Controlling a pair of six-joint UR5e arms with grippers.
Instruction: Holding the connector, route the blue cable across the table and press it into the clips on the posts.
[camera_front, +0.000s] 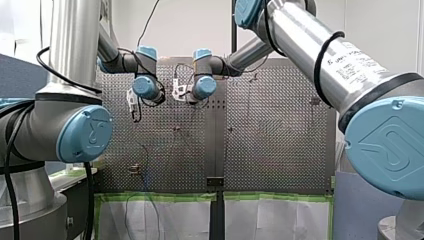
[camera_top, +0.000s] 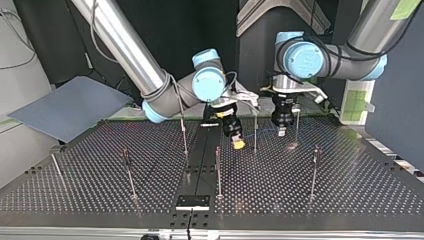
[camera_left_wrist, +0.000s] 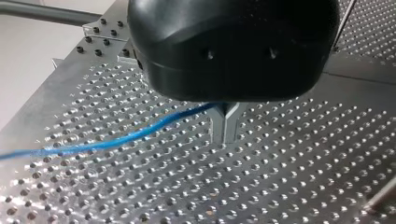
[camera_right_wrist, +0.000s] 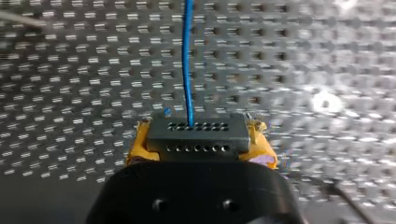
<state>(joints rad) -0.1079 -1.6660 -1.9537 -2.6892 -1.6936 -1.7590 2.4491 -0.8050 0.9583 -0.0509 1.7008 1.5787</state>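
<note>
Posts close around; right fingers tight on connector, left fingers tight on blue cable.

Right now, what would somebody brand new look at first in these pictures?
The bright blue cable stands out. It runs ahead over the holey table from a grey connector pinched between my right fingers, which have yellow pads. In the left wrist view it passes into my left fingers, metal and shut. In the top view, thin posts stand on the table.
</note>
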